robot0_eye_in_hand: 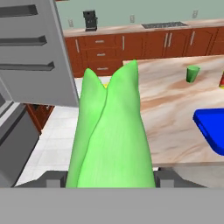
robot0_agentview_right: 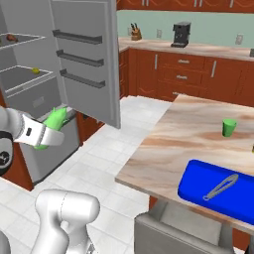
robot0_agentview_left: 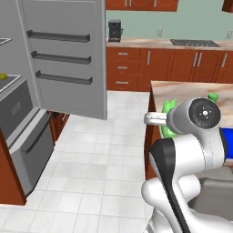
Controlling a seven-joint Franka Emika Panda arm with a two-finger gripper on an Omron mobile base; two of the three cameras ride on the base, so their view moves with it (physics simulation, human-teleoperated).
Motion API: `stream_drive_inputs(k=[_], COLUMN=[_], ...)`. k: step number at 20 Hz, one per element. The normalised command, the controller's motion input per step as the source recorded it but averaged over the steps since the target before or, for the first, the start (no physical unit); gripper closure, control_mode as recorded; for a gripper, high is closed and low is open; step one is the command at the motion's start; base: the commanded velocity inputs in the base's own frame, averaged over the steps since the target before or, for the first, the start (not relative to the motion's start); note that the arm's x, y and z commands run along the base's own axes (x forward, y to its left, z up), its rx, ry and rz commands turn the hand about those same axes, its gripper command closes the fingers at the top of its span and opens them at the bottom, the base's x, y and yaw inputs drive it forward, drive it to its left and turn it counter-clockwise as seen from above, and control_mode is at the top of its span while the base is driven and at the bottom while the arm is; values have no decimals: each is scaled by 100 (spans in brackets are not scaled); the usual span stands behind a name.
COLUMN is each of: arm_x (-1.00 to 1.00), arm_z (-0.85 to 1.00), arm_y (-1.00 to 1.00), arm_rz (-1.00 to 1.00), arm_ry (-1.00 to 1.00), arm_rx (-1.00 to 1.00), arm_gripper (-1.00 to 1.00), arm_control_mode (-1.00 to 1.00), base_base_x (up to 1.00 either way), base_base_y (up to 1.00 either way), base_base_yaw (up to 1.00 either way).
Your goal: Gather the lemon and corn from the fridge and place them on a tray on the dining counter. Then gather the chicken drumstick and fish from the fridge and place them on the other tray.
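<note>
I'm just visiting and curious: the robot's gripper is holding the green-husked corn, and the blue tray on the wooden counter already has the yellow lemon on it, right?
Not quite. The gripper does hold the green-husked corn, but the blue tray on the wooden counter carries grey metal tongs, not the lemon. The right base view shows this.

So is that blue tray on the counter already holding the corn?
No: the corn sits in the gripper, short of the counter, and the blue tray carries just a pair of metal tongs.

The glossy white rounded arm [robot0_agentview_left: 191, 150] has a dark grey round joint cap [robot0_agentview_left: 204, 111] and black bands.
</note>
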Motion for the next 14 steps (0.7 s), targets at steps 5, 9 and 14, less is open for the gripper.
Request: stream_drive_inputs(k=[5,9,14], arm_x=[0,0,0], arm_z=[0,0,0], arm_y=[0,0,0], arm_rz=[0,0,0], arm_ry=[0,0,0], arm_rx=[0,0,0], arm_gripper=[100,100,100], arm_control_mode=[100,100,100], base_base_x=[-27,-73,-57], base_base_y=[-52,-35,-2], base_base_yaw=[-24,-19,-2])
